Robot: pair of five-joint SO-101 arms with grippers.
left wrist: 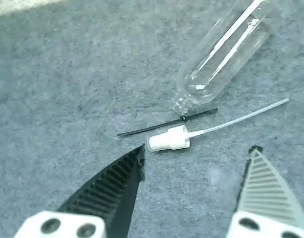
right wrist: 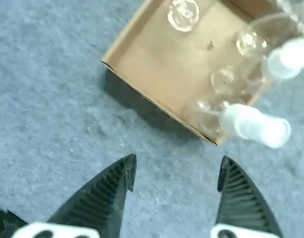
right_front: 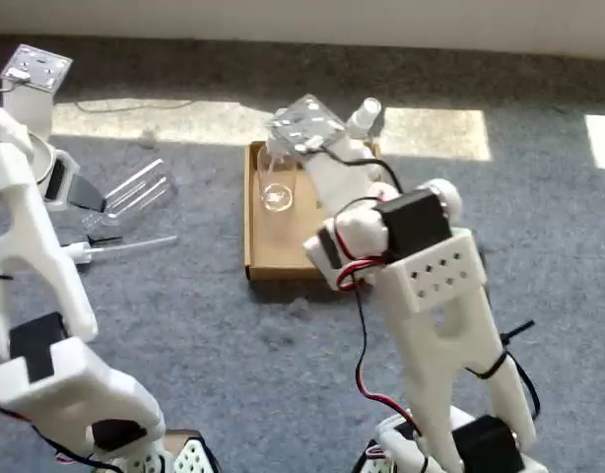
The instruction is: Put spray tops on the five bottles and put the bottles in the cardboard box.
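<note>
The left gripper hangs over the grey carpeted worktop with its jaws spread wide and nothing between them. Just ahead of the tips lies one loose white spray top, its thin dip tube trailing away. Beside it lie a black strip and one clear bottle, on its side with an open neck. The bottle's far end is cut off by the edge of the left wrist view.

The right gripper is also released and holds nothing, over carpet just short of the cardboard box. Inside the box, one bottle stands upright. Two bottles with white tops stand at the right side. The clear glass overlaps there, so the box may hold four bottles, though the count is unsure. In the high view the right arm covers much of the box.
</note>
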